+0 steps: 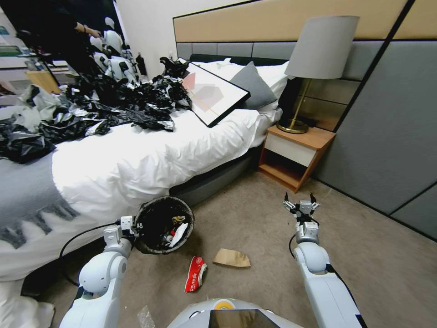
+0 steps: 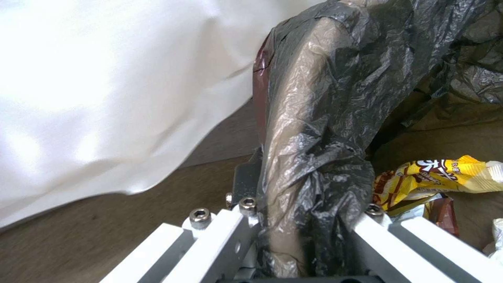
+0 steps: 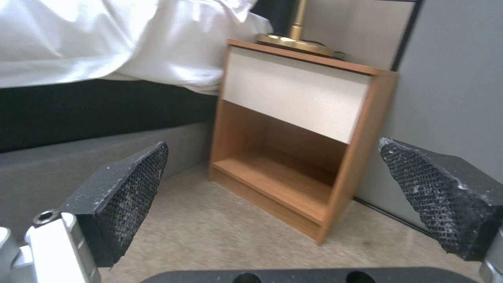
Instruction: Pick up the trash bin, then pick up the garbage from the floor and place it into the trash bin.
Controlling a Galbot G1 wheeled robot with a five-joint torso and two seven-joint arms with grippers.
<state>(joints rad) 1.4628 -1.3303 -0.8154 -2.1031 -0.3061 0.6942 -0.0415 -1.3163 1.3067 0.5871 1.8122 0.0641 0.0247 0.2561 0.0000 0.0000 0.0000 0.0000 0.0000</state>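
Trash bin rim clamped in left gripper jaws; three garbage pieces on floor; right gripper jaws wide

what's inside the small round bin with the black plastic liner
Inside the black-lined round trash bin, held by the left gripper, lie a yellow snack packet and white paper scraps. Anything beneath them is covered.
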